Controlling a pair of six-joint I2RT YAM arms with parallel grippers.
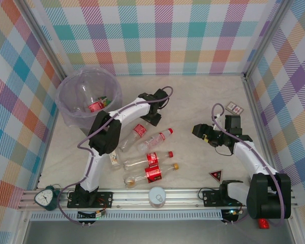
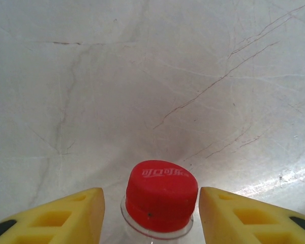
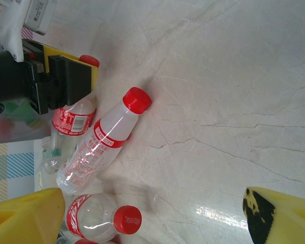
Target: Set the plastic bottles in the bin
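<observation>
Pale marbled desk (image 1: pixel 203 91), thin dark hairline cracks across it, edged by metal rails and walled on three sides with pastel plaid panels (image 1: pixel 157 35). From the top view: two arms rising from the bottom edge; round translucent pale-purple plastic bin (image 1: pixel 71 114) at upper left, one clear red-labelled bottle (image 1: pixel 95 107) made out inside. Just right of the bin, at frame centre, five more plastic bottles lying on the desk, counted downward: clear bottle with a red label (image 1: pixel 139 131) right below the left pincer (image 1: pixel 150 121), milky bottle with a red cap (image 1: pixel 157 138), red-capped clear bottle (image 1: pixel 151 158), yellow-capped clear bottle (image 1: pixel 151 174), plus a small clear one partly under the left arm. Also there: green alarm clock (image 1: pixel 47 198) at lower left, white round tin (image 1: pixel 156 195) at bottom centre, small red triangle (image 1: pixel 216 175) at lower right, small cards (image 1: pixel 235 108) at right. Added by the left wrist view: white lettering on a red screw cap (image 2: pixel 160 195) at bottom centre, between two yellow fingers (image 2: pixel 71 218), a bare gap on either side; left pincer spread, pinching nothing. Added by the right wrist view: three red caps counted down the left side of the frame, the uppermost tucked against the other arm's yellow finger; right pincer (image 3: pixel 152 218) spread wide above bare desk, nothing between its yellow tips at the two lower corners.
</observation>
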